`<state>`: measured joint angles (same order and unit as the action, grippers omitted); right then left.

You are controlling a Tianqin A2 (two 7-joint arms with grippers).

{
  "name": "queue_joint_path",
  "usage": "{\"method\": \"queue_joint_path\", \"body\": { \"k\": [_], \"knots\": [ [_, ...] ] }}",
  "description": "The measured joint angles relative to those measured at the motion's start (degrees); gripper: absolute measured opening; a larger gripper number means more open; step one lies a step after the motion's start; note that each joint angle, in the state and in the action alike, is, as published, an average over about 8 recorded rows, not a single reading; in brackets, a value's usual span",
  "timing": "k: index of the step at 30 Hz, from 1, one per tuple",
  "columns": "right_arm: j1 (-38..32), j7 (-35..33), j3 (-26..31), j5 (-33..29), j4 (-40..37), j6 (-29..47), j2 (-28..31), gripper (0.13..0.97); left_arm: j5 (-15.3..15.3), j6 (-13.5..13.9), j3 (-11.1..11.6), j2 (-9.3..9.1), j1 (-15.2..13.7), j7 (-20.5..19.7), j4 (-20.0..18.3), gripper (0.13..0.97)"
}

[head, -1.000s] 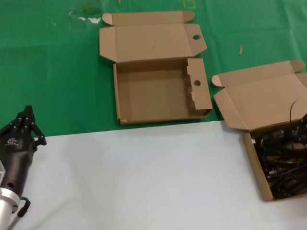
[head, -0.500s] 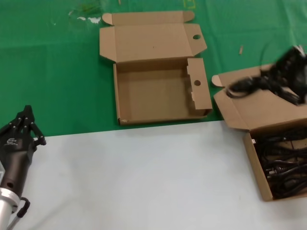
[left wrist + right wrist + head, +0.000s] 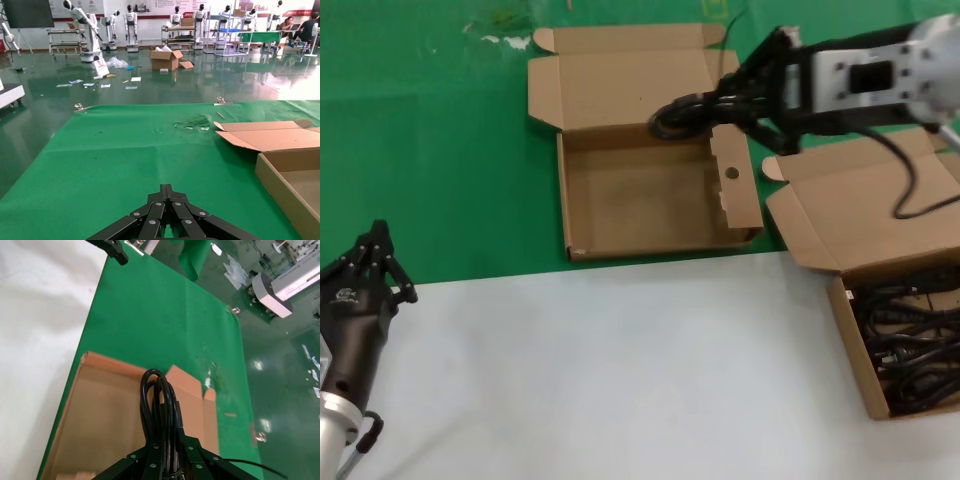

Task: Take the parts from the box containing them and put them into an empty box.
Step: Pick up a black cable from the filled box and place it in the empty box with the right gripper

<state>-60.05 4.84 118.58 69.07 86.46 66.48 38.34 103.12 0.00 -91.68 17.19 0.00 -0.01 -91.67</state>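
My right gripper [image 3: 722,100] is shut on a black bundled power cable [image 3: 672,114] and holds it in the air over the far right corner of the empty box [image 3: 635,205]. In the right wrist view the cable's loop [image 3: 157,395] sticks out past the gripper [image 3: 167,434] above the box floor [image 3: 100,410]. The box containing the parts [image 3: 842,318] lies at the right edge, with more black cables [image 3: 915,350] inside. At the lower left my left gripper [image 3: 376,252] is parked and shut, and its closed tip [image 3: 168,189] hangs over the green mat.
The full box's open lid [image 3: 865,205] lies flat between the two boxes. The empty box's lid [image 3: 630,85] folds back, and its holed partition [image 3: 732,175] stands on its right side. The near table is white [image 3: 620,370]; the far part is green mat [image 3: 430,150].
The right arm has swung left from the full box with a cable bundle and now holds it over the empty box. The left arm has not moved.
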Motion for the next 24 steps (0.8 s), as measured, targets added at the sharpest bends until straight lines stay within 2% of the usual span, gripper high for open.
{"method": "queue_joint_path", "body": {
  "k": [13,24],
  "knots": [
    [0.5,0.1,5.5,-6.7,-13.1,-7.5,-12.5,0.170,0.0,0.0,0.0,0.00,0.0,0.0,0.0,0.140],
    [2.4,-2.4,6.9,-8.3,-22.2,-12.9,-17.3,0.170,0.0,0.0,0.0,0.00,0.0,0.0,0.0,0.140]
  ]
}}
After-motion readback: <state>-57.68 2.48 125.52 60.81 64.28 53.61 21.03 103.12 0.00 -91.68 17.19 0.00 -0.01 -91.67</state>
